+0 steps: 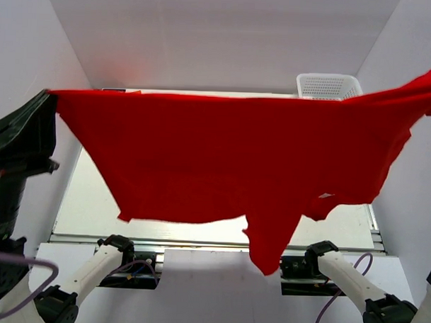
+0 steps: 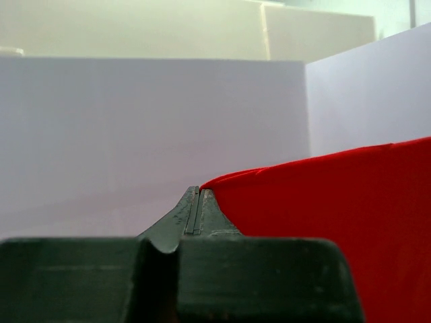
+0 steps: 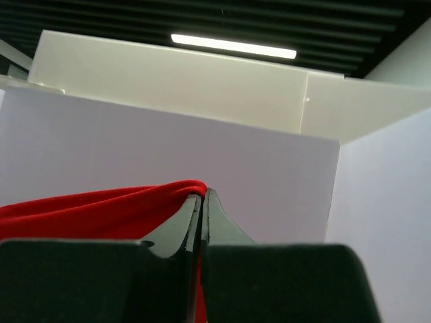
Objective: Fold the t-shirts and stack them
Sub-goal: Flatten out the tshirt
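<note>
Step in hand, as judged: spreading out ahead of the first fold. Holding the red t-shirt [image 1: 223,155] aloft, stretched wide between the two arms, well above the table [image 1: 86,206].

At the left gripper [image 2: 196,190]: pressed together, pinching a corner of the red cloth at the very tips. In the left wrist view, cloth running off to the right of the fingers and downward.

At the right gripper [image 3: 202,193]: likewise pressed together, pinching a bunched fold of red cloth at the tips. Cloth trailing away to the left of the fingers. Out of the top view past the right frame edge, so placed from the wrist camera only.

From above: taut along the upper edge from the left gripper across to the right, sagging below that line. Hanging lowest in a narrow tongue below and to the left of the right gripper; probably a sleeve, cannot tell for sure. Not touching the table anywhere visible.

Beyond the shirt, on the far side and nearer the right gripper than the left, a white mesh basket [image 1: 329,86]. Only a small patch of the orange t-shirt showing, just above the red cloth's top edge near the left gripper; the rest hidden behind the red cloth.

Next move, as judged: lowering both grippers together with the edge kept taut, laying the shirt flat on the table below, then releasing and re-gripping for the fold. Calls for matched height and pace on both sides. Risk of the dangling tongue landing first and tucking under.

Writing, brands, labels: none readable on shirt, basket or grippers.
</note>
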You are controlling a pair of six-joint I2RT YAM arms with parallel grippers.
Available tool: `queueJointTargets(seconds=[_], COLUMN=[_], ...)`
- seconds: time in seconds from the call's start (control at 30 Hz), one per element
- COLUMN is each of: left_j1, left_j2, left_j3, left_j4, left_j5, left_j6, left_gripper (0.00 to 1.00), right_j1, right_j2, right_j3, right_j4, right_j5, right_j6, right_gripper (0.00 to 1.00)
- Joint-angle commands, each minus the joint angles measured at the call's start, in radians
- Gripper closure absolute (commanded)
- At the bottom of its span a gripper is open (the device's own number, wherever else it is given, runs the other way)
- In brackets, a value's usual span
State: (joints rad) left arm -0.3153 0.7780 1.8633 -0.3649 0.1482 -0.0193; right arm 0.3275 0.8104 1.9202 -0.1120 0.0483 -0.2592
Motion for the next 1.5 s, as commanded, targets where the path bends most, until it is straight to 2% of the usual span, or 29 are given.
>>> queueJointTargets(seconds=[0.0, 0.13, 0.33, 0.47, 0.5, 0.57, 0.6, 0.67, 0.73, 0.77, 0.87, 0.9, 0.93, 1.0, 1.03, 1.07, 1.1, 1.13, 1.33, 1.47], left_j1=[0.012, 0.012, 0.012, 0.012, 0.012, 0.012, 0.012, 0.012, 0.012, 0.012, 0.021, 0.021, 0.030, 0.041, 0.041, 0.051, 0.064, 0.074, 0.105, 0.116], left_j2=[-0.023, -0.014, 0.030, 0.092, 0.110, 0.164, 0.197, 0.324, 0.479, 0.536, 0.715, 0.845, 0.910, 1.033, 1.149, 1.203, 1.254, 1.344, 1.521, 1.560], left_j3=[0.022, -0.016, -0.183, -0.384, -0.462, -0.554, -0.579, -0.628, -0.642, -0.654, -0.627, -0.601, -0.570, -0.468, -0.431, -0.349, -0.302, -0.218, -0.014, 0.036], left_j4=[-0.017, -0.017, 0.044, 0.135, 0.151, 0.196, 0.208, 0.237, 0.260, 0.271, 0.329, 0.320, 0.308, 0.285, 0.285, 0.274, 0.246, 0.235, 0.247, 0.271], left_j5=[0.028, 0.028, -0.019, -0.108, -0.166, -0.219, -0.270, -0.314, -0.380, -0.390, -0.438, -0.465, -0.466, -0.478, -0.478, -0.478, -0.478, -0.463, -0.375, -0.355], left_j6=[-0.001, -0.001, -0.001, -0.001, -0.001, -0.001, -0.001, -0.001, -0.001, -0.001, -0.001, -0.001, -0.010, -0.010, -0.010, -0.010, -0.010, -0.010, 0.001, 0.010], left_gripper=[1.00, 1.00, 1.00, 1.00, 1.00, 1.00, 1.00, 1.00, 1.00, 1.00, 1.00, 1.00, 1.00, 1.00, 1.00, 1.00, 1.00, 1.00, 1.00, 1.00], right_j1=[-0.005, -0.007, -0.004, -0.007, -0.004, -0.004, -0.004, -0.008, -0.007, -0.005, -0.010, -0.008, -0.008, -0.007, -0.008, -0.008, -0.007, -0.007, -0.007, -0.008], right_j2=[-0.008, 0.004, 0.033, 0.093, 0.113, 0.156, 0.214, 0.263, 0.393, 0.429, 0.692, 0.737, 0.824, 0.964, 1.008, 1.126, 1.162, 1.258, 1.421, 1.484], right_j3=[0.022, -0.004, -0.217, -0.500, -0.574, -0.648, -0.737, -0.779, -0.814, -0.814, -0.767, -0.747, -0.671, -0.606, -0.507, -0.472, -0.440, -0.349, -0.188, -0.124], right_j4=[0.043, 0.046, 0.170, 0.290, 0.361, 0.446, 0.466, 0.537, 0.567, 0.572, 0.591, 0.586, 0.577, 0.525, 0.511, 0.473, 0.459, 0.434, 0.417, 0.419], right_j5=[-0.007, 0.005, 0.057, 0.125, 0.125, 0.134, 0.134, 0.145, 0.166, 0.212, 0.280, 0.291, 0.301, 0.330, 0.341, 0.364, 0.387, 0.404, 0.400, 0.387], right_j6=[-0.048, -0.055, -0.060, -0.063, -0.064, -0.060, -0.066, -0.057, -0.052, -0.051, -0.043, -0.043, -0.046, -0.052, -0.057, -0.058, -0.070, -0.077, -0.091, -0.092], right_gripper=[1.00, 1.00, 1.00, 1.00, 1.00, 1.00, 1.00, 1.00, 1.00, 1.00, 1.00, 1.00, 1.00, 1.00, 1.00, 1.00, 1.00, 1.00, 1.00, 1.00])
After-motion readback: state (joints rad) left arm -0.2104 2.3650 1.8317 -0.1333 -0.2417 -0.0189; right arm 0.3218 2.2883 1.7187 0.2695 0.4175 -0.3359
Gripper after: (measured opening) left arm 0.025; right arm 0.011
